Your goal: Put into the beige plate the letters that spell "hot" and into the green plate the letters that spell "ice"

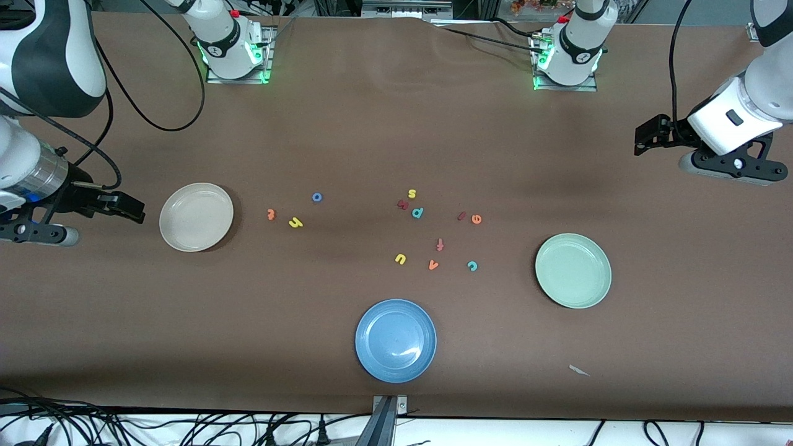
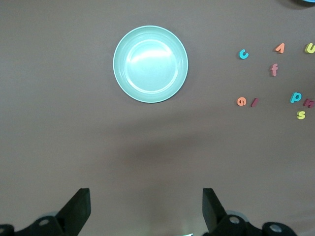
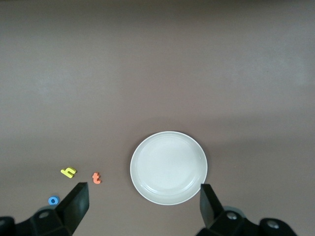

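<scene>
On the brown bench (image 1: 372,124) nothing is sorted yet — beige plate (image 1: 196,217) and green plate (image 1: 573,271) both lie empty. Yellow "h" (image 1: 295,223), blue "o" (image 1: 316,197) and orange "t" (image 1: 271,214) sit beside the beige plate; the bar-like "i" (image 1: 461,216), tilted, lies just beside "e" (image 1: 476,218), with "c" (image 1: 472,266) nearer the camera. Left gripper (image 1: 644,135) and right gripper (image 1: 127,209) hover at the bench ends — jaws apart, empty.

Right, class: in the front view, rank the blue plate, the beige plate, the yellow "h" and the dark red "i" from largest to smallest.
1. blue plate, though it lies nearest the camera
2. beige plate, only slightly smaller
3. yellow "h"
4. dark red "i"
</scene>
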### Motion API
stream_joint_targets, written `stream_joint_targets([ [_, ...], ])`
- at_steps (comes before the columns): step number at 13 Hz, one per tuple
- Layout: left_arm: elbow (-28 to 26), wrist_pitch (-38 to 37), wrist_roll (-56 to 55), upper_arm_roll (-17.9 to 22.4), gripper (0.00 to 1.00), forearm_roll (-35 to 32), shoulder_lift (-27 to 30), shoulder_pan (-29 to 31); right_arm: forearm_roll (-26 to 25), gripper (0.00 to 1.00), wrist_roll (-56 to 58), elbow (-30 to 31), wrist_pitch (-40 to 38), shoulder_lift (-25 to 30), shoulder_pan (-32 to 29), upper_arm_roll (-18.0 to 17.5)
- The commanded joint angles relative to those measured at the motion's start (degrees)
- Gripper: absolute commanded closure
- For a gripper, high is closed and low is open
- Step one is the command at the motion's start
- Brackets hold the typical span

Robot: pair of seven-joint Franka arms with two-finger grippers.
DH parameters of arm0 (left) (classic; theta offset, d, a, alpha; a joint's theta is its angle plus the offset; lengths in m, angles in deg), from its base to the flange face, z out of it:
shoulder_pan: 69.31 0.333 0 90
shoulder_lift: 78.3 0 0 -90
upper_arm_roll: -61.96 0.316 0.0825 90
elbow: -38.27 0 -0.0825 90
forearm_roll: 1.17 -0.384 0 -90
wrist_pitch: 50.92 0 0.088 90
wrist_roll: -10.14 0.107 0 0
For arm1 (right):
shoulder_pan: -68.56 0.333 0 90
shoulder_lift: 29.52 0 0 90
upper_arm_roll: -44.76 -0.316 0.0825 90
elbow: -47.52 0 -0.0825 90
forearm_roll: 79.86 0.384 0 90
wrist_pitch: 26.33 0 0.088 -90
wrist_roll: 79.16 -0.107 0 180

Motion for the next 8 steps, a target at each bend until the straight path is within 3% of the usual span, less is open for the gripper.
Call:
stream_joint_targets([
  [1, -0.9, -0.4, -0.6, 0.0, 0.0, -1.5, 0.9, -0.4, 0.6, 0.0, -0.6, 0.1, -0.8, 0.8, 0.3, 0.0],
  [8, -0.8, -0.4, -0.5, 0.0, 0.0, -1.5, 0.9, -0.5, 0.6, 0.0, -0.1, -0.1, -0.8, 0.8, 0.2, 0.0],
])
